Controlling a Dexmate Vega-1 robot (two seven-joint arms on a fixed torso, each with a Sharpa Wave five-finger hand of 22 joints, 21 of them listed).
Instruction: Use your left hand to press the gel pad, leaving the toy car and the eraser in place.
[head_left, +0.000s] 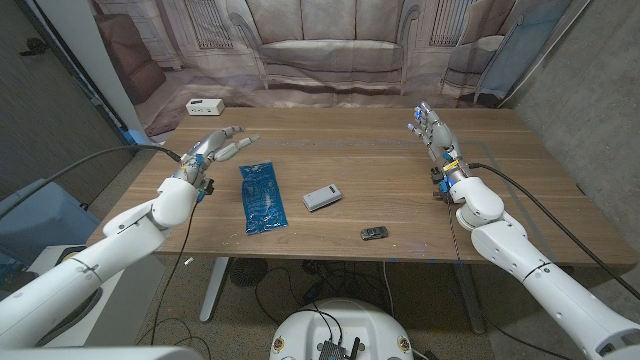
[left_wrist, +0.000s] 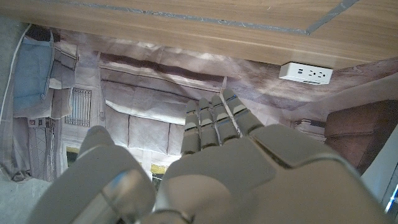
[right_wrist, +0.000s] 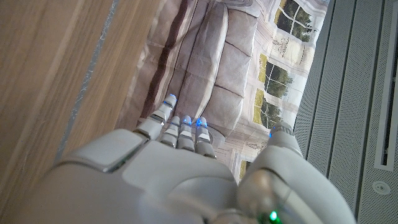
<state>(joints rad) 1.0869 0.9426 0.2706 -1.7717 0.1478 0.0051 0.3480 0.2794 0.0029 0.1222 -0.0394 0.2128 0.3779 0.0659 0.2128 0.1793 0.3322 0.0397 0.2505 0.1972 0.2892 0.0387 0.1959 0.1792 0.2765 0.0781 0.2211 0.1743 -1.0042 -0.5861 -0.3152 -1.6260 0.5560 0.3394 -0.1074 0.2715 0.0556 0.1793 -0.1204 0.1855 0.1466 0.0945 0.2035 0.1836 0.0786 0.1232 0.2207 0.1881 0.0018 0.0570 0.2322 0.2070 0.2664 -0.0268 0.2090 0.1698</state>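
Blue, clear-plastic gel pad (head_left: 263, 197): a long rectangular pouch, glossy, with pale markings too small to read. It lies flat on the table, its long side running away from the robot, just beside and inward of the left hand's fingers (head_left: 232, 145), not touching them.

Left hand (head_left: 212, 153), white and grey: fingers released, stretched out side by side, holding nothing, fingertips pointing toward the table's far edge. The left wrist view shows the same straight fingers (left_wrist: 214, 121) over the backdrop.

Right hand (head_left: 437, 136), white and grey with blue-lit fingertips: fingers extended and empty, near the far right part of the table, well apart from everything else.

Small silver-grey rectangular eraser (head_left: 322, 197) lies beyond the pad from the left fingers, near the pad's right edge. Small dark toy car (head_left: 374, 233) sits further toward the robot and right of the eraser, apart from it.

Surface: brown wood-grain table (head_left: 400, 170). Behind it hangs a printed cloth backdrop (head_left: 330, 50) showing a sofa and windows. A white power strip (head_left: 204, 105) sits past the left fingertips, at the far edge.

Count: one gel pad, one eraser, one toy car, one power strip, two hands.
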